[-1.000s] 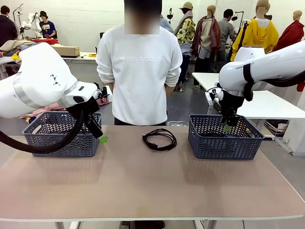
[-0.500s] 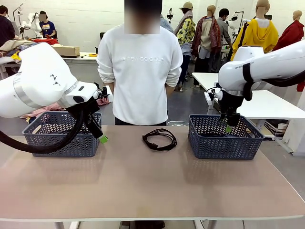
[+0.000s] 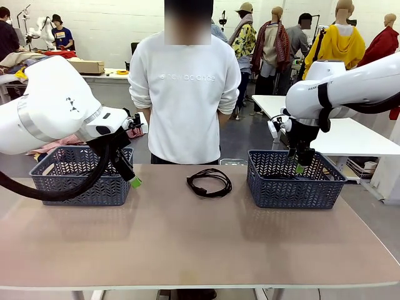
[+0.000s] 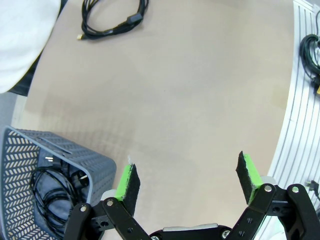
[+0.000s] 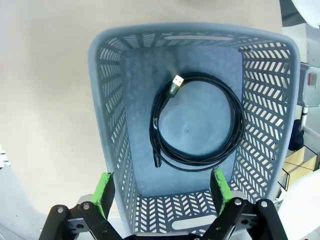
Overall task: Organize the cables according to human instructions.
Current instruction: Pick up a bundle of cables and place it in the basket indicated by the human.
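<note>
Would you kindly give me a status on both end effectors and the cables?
Left end effector open beside left basket. Right end effector open over right basket, stowed cable inside. Loose cable on table, unobstructed.

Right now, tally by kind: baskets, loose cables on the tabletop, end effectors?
Baskets: 2, left and right
Loose cables: 1
End effectors: 2, left and right, both open
Total: 5

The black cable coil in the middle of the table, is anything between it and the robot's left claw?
No, nothing visible. The open left gripper hangs beside the grey mesh basket, and only bare tan tabletop lies between it and the coiled black cable.
</note>
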